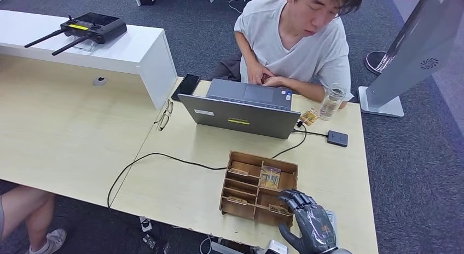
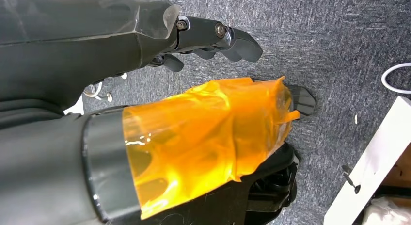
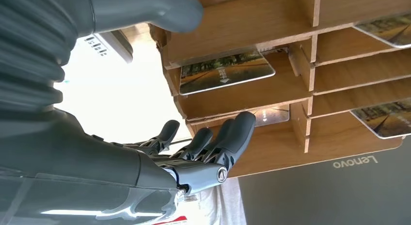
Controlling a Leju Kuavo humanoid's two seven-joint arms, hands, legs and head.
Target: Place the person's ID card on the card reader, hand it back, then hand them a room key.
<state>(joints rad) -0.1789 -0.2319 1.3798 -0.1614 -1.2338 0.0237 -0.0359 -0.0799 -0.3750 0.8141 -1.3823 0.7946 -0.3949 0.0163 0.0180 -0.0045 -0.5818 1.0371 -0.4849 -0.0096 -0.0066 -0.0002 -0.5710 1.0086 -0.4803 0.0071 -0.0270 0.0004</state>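
Grey, nubby carpet surrounds the pale wood-grain bench point(image 1: 180, 183) I'm working over. My right hand point(image 1: 306, 221) sits at the near right corner of a brown laser-cut wooden organizer point(image 1: 258, 187); its dark, smooth fingers point(image 3: 232, 137) are spread and slightly curled, holding nothing, their tips against the edge of a slot divider. From the right wrist view I can see the thin plywood partitions and glossy printed room key cards point(image 3: 224, 72) leaning in separate slots, one just beside my fingertips and others in the slots further along. In the head view a card point(image 1: 270, 177) leans in the upper middle compartment.

My left hand point(image 2: 194, 118) hangs over the carpet, its thumb wrapped in crinkled translucent orange film; the dark fingers point(image 2: 223, 38) above it are bent loosely apart and hold nothing.

Beyond the organizer stands a grey laptop point(image 1: 241, 109), lid toward me, with a black cable point(image 1: 164, 158) running across the bench. To its right lie a small black square card reader point(image 1: 337, 138), a clear ribbed plastic bottle point(image 1: 331, 102) and a small card-like item point(image 1: 308, 117) that I can't identify as the ID card. A person point(image 1: 298, 38) in a light shirt sits behind the laptop, hands together at the table's edge. Folded glasses point(image 1: 164, 114) and a dark phone point(image 1: 186, 86) lie left of it, beside a white raised counter point(image 1: 126, 54) carrying a black controller with antennas point(image 1: 82, 29).
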